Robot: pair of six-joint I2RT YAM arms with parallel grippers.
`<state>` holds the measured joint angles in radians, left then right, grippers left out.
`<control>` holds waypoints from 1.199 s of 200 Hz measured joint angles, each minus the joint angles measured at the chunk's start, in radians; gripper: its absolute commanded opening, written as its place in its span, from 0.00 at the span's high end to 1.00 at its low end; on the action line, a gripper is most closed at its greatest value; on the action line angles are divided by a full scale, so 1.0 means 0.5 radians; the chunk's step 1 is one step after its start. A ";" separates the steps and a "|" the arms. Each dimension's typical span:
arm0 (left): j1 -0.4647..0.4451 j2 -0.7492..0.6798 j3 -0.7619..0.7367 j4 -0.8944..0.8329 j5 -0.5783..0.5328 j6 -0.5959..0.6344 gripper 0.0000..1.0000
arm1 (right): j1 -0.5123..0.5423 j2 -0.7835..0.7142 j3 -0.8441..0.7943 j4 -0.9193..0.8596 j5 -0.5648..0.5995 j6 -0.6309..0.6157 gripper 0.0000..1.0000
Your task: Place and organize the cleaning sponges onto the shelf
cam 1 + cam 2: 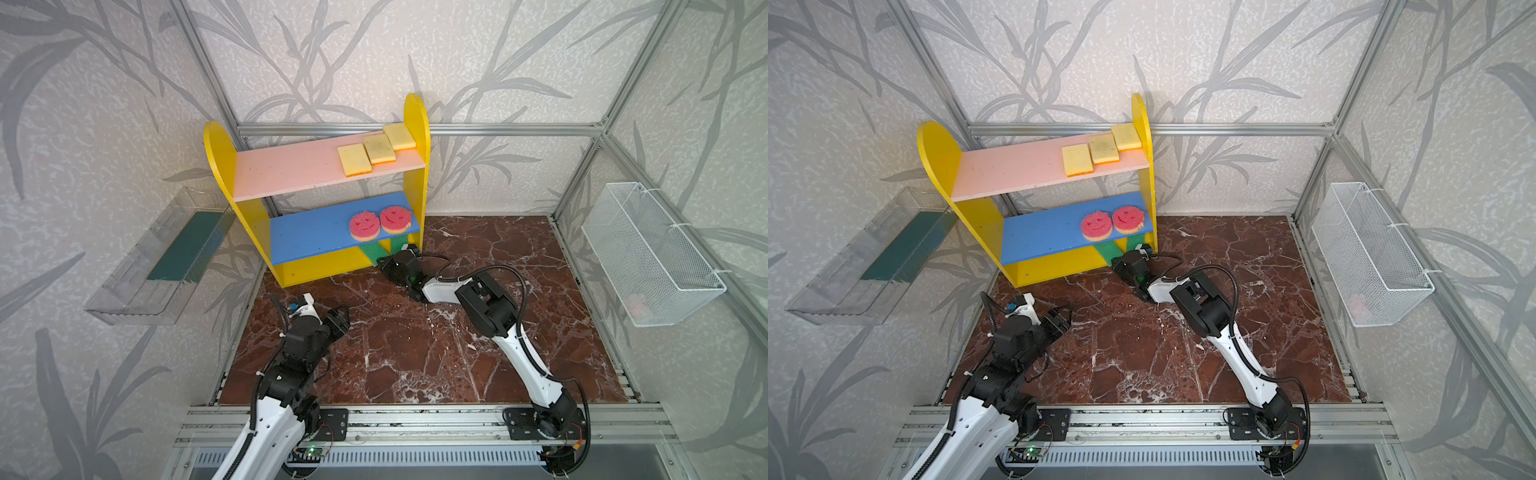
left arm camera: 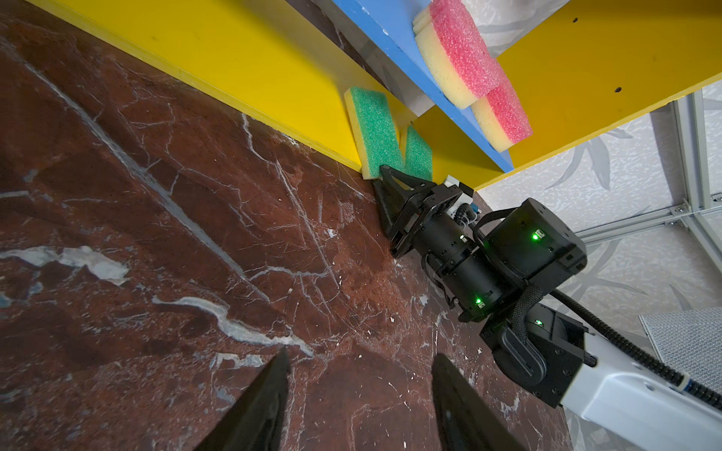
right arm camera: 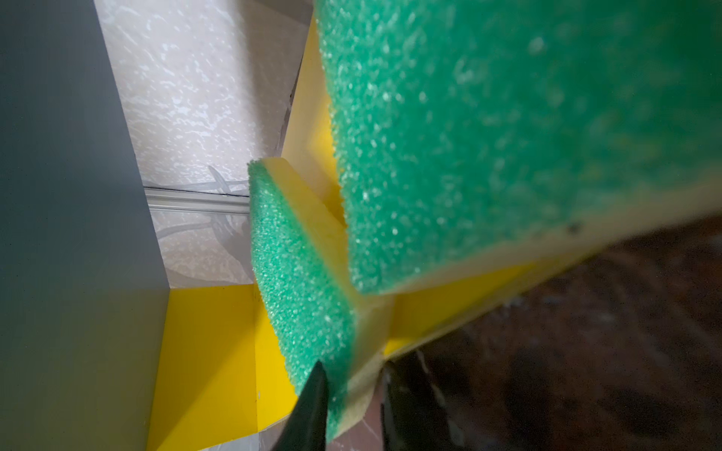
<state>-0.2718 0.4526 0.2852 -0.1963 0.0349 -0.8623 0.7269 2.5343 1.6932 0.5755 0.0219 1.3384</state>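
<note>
The right jaws pinched a green-faced sponge [image 3: 304, 281] by its end, seemingly to square it on the shelf [image 1: 324, 266] base; left jaws hung wide, empty.

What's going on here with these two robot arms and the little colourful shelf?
The robot is stocking the shelf with sponges. Three yellow sponges lie on the pink upper board, two pink smiley sponges on the blue middle board. The right gripper is at the yellow base, pinching one green-faced sponge beside a second green-faced sponge. The left gripper hovers open and empty over the marble tabletop.
</note>
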 measured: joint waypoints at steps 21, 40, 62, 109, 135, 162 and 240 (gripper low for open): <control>-0.002 -0.066 0.000 -0.056 -0.011 0.005 0.40 | 0.005 0.014 0.023 0.028 0.025 0.024 0.89; -0.003 -0.120 0.000 -0.079 -0.015 0.014 0.40 | 0.005 0.030 0.041 0.050 0.050 0.049 0.91; -0.003 -0.136 0.000 -0.116 -0.014 0.015 0.40 | 0.010 0.037 0.045 0.067 0.077 0.079 0.94; -0.008 -0.156 0.000 -0.176 -0.008 0.014 0.40 | 0.017 0.039 0.041 0.101 0.175 0.172 1.00; -0.020 -0.159 0.001 -0.195 -0.005 0.014 0.40 | 0.031 0.037 -0.040 0.217 0.292 0.253 1.00; -0.044 -0.157 0.016 -0.253 0.002 0.014 0.40 | 0.048 0.020 -0.096 0.278 0.435 0.333 1.00; -0.143 -0.156 0.122 -0.377 0.055 0.005 0.40 | 0.104 -0.006 -0.104 0.188 0.705 0.493 0.65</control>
<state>-0.3435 0.3744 0.3462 -0.3847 0.0624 -0.8597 0.7788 2.5313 1.6413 0.6697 0.3744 1.5848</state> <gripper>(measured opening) 0.596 0.218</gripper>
